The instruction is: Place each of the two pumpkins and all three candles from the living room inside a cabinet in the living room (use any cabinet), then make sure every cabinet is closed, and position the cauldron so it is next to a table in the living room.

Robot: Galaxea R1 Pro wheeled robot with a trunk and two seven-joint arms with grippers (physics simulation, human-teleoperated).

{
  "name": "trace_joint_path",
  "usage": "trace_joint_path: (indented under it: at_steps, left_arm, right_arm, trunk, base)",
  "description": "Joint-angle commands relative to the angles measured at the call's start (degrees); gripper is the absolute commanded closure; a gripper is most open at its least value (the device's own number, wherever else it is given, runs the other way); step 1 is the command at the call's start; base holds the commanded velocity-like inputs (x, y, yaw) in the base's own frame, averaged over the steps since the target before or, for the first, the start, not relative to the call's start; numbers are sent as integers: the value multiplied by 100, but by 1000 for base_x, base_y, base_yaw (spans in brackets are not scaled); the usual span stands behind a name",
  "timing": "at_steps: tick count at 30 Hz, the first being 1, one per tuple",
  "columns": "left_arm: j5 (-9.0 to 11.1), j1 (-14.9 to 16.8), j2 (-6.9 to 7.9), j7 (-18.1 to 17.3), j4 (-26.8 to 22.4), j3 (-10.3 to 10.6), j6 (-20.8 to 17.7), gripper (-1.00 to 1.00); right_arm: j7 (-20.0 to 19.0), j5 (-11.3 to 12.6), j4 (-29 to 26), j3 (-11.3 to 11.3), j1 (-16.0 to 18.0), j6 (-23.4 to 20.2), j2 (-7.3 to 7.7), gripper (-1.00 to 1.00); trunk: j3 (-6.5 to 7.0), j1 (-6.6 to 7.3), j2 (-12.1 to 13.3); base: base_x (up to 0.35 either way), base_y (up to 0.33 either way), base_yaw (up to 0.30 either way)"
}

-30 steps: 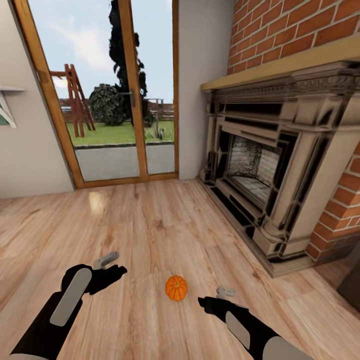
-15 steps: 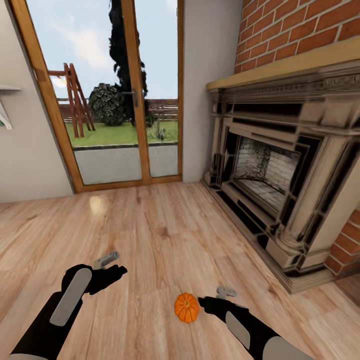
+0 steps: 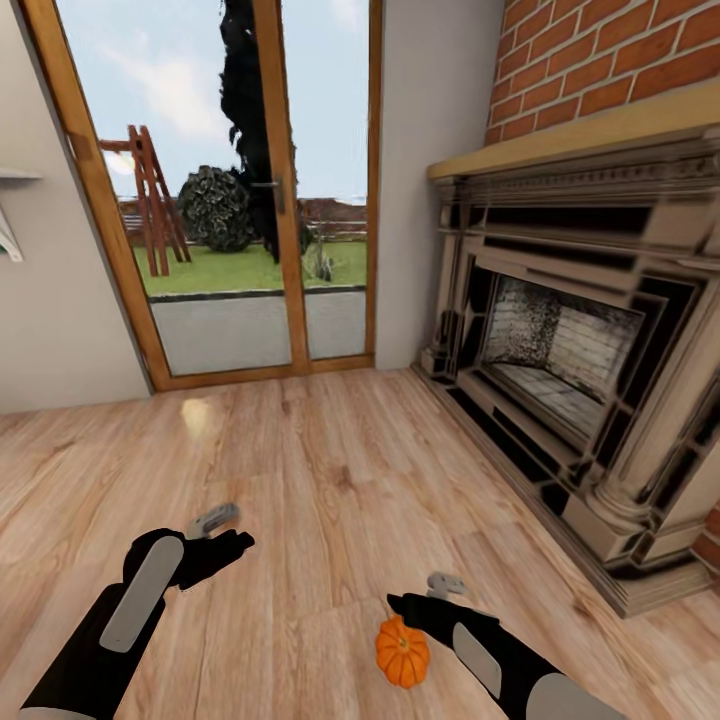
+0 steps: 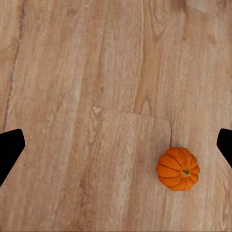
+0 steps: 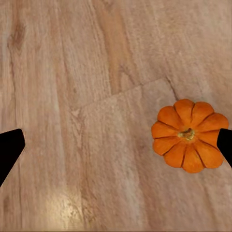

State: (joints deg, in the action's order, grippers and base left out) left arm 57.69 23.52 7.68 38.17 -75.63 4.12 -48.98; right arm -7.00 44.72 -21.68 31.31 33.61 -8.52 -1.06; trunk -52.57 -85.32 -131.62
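Note:
One small orange ribbed pumpkin (image 3: 403, 651) lies on the wooden floor, just below and beside my right gripper (image 3: 420, 593), which hovers open over it. In the right wrist view the pumpkin (image 5: 189, 136) sits close to one black fingertip (image 5: 225, 145), stem up, not between the jaws. My left gripper (image 3: 228, 530) is open above bare floor, well to the left of the pumpkin. The left wrist view catches the pumpkin (image 4: 178, 168) off to one side near a fingertip (image 4: 225, 142). The cabinet, candles and cauldron are out of view.
An ornate beige fireplace surround (image 3: 590, 350) with a brick wall (image 3: 620, 50) above it fills the right side. Glass patio doors in a wooden frame (image 3: 290, 200) stand straight ahead. Wooden floor (image 3: 330, 470) stretches between them.
The whole view has shifted as the robot rolled forward and turned. The pumpkin now sits lower and further right in the picture, beside my right gripper. Both arms hold the same pose.

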Motion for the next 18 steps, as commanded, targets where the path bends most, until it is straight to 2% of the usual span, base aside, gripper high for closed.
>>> trace_joint_path:
  at_steps: [1,9,18]
  left_arm:
    - [58,3,7,59,-5,11,3,-100]
    - [64,3,9,58,-8,10,3,-100]
    - [67,3,10,56,-5,10,-5,-100]
  right_arm:
    - [-15,31,3,18,5,-14,2,-100]
    - [-20,51,31,1,5,-26,7,-100]
    - [-6,55,40,-8,4,-27,10,-100]
  trunk:
    - [-6,-1,-2]
    - [-6,-1,-2]
    - [-6,-1,-2]
  base:
    - [158,163,0]
    - [80,62,0]
    - [289,3,0]
